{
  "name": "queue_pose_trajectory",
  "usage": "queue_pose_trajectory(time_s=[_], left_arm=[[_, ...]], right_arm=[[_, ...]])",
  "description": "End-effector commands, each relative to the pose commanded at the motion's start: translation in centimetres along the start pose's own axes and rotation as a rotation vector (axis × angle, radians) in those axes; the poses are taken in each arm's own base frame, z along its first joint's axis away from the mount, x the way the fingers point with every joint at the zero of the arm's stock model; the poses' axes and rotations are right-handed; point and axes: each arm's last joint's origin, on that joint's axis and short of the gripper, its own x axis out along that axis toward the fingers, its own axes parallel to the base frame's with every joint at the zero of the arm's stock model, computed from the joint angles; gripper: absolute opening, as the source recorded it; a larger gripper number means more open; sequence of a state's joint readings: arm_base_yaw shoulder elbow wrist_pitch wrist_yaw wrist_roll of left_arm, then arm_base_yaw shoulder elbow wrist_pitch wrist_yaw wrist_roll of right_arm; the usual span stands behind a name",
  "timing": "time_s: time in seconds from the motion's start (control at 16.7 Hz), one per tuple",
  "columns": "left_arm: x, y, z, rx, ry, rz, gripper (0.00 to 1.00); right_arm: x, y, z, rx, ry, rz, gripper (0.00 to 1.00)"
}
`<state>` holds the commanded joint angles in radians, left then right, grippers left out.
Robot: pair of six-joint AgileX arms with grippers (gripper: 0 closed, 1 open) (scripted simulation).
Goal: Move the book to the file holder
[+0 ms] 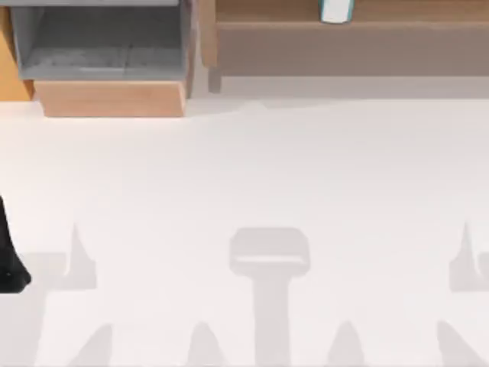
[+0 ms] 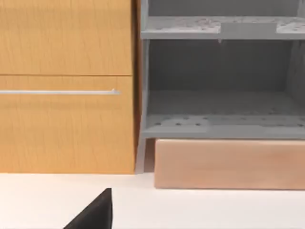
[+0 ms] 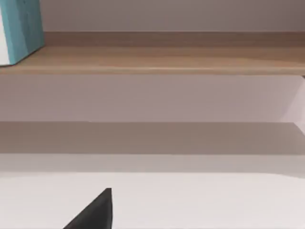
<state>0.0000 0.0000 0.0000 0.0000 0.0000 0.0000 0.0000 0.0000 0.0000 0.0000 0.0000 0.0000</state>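
While the book (image 1: 335, 11) stands upright on the long wooden shelf (image 1: 344, 38) at the far right of the tabletop (image 1: 252, 176), its teal cover and white page edge also visible in the right wrist view, nothing is touching it. The file holder (image 1: 107, 57) sits well apart at the far left, grey interior unoccupied, wooden front edge facing the arms (an orange cabinet (image 2: 66, 86) adjoins it). Both arms appear parked at the near side; part of the left arm (image 1: 9, 252) shows at the left edge. Whether either gripper is apart or together cannot be told. Judgement: the task has not begun. Next move calls for the right arm to reach to the shelf and grasp the book.
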Motion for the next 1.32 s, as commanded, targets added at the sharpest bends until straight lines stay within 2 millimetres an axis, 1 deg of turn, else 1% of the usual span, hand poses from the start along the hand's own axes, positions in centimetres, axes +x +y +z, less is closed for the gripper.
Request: queue_pose_trajectory(time_s=[0.18,0.3,0.42,0.54,0.66,0.72,0.84,0.96,1.02,1.14,1.32], left_arm=[[0.0,0.0,0.2,0.0,-0.001,0.0,1.0],[0.1,-0.3,1.2,0.001,-0.008,-0.003,1.0],[0.5,-0.7,3.0,0.003,-0.017,-0.007,1.0],[1.3,-1.4,5.5,0.004,-0.021,-0.012,1.0],[3.0,-2.5,8.2,0.007,-0.014,-0.017,1.0],[4.2,-3.3,9.6,0.01,-0.006,-0.019,1.0],[7.4,-5.6,11.9,0.021,0.021,-0.023,1.0],[11.2,-8.8,13.3,0.038,0.049,-0.025,1.0],[13.3,-10.8,13.7,0.047,0.061,-0.026,1.0],[17.2,-15.3,13.6,0.064,0.079,-0.027,1.0],[21.9,-22.2,12.2,0.075,0.081,-0.027,1.0]], right_arm=[[0.0,0.0,0.0,0.0,0.0,0.0,1.0],[0.0,0.0,0.0,0.0,0.0,0.0,1.0],[0.0,0.0,0.0,0.0,0.0,0.0,1.0],[0.0,0.0,0.0,0.0,0.0,0.0,1.0],[0.0,0.0,0.0,0.0,0.0,0.0,1.0],[0.0,0.0,0.0,0.0,0.0,0.0,1.0],[0.0,0.0,0.0,0.0,0.0,0.0,1.0],[0.0,0.0,0.0,0.0,0.0,0.0,1.0],[0.0,0.0,0.0,0.0,0.0,0.0,1.0],[0.0,0.0,0.0,0.0,0.0,0.0,1.0],[0.0,0.0,0.0,0.0,0.0,0.0,1.0]])
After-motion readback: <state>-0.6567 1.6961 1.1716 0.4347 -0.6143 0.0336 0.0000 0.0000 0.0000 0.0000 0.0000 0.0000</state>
